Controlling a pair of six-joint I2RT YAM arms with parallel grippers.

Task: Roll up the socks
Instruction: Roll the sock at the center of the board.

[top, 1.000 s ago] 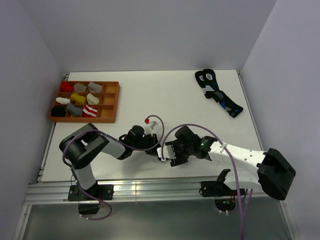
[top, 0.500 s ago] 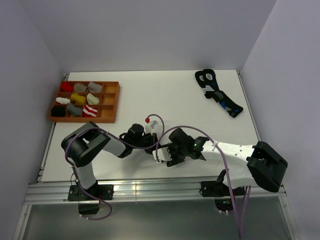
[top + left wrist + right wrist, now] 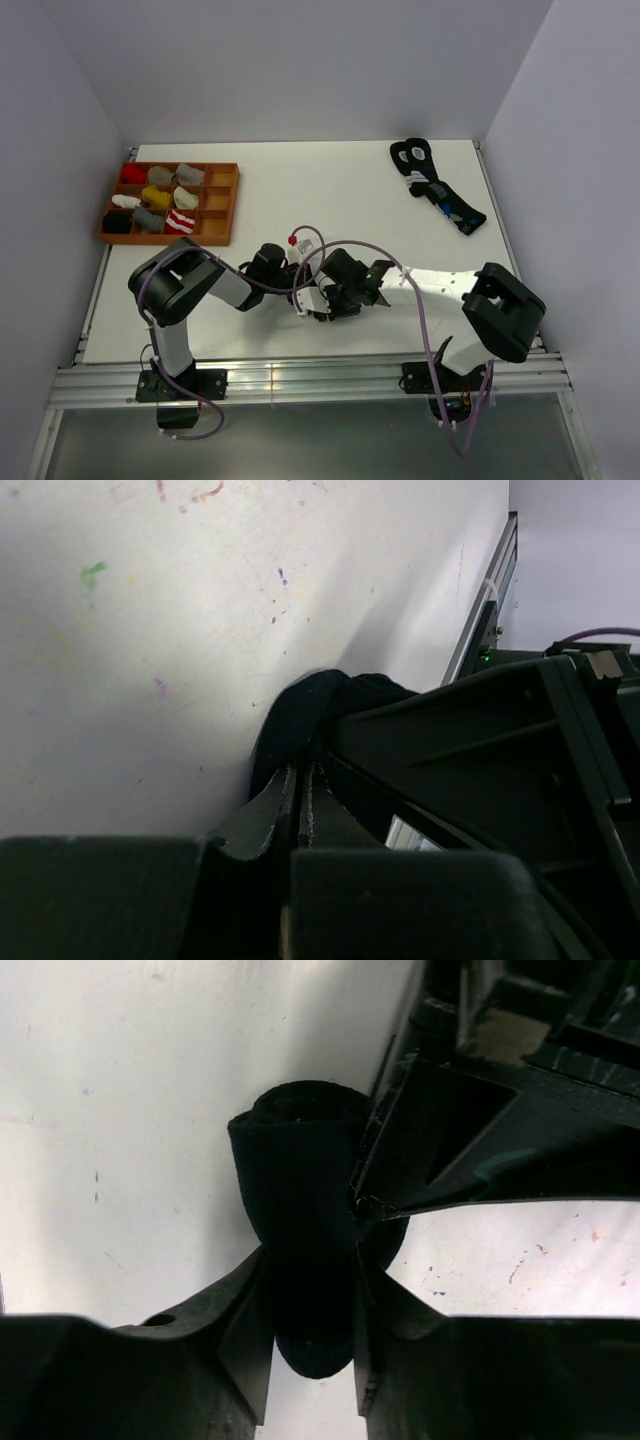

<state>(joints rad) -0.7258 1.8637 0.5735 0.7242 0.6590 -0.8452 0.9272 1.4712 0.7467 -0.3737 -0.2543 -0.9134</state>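
1. Top external view: both arms reach in to one spot near the front middle of the tabletop (image 3: 300, 190). The left gripper (image 3: 297, 275) and right gripper (image 3: 320, 298) meet tip to tip there. From above, the arms hide most of what lies between them.
2. Right wrist view: the black sock (image 3: 300, 1160) is rolled into a stubby upright bundle. It stands on the tabletop between the right jaws, which have closed in against its two sides. One end of the roll sticks out past the fingertips (image 3: 255, 1290).
3. Same view: the tip of the left gripper comes in from the upper right and touches the side of the roll.
4. Left wrist view: the left jaws are pressed together with only a hairline gap. Their tips are against the black fabric. Whether a fold is nipped between them cannot be told.
5. A wooden tray (image 3: 165, 239) sits at the far left of the tabletop, well apart from the arms. The red-and-white striped sock (image 3: 180, 222) lies bundled in its nearest row, third compartment from the left. Other small bundles lie around it.
6. A pair of dark socks with white rings (image 3: 437, 185) lies flat at the far right corner.
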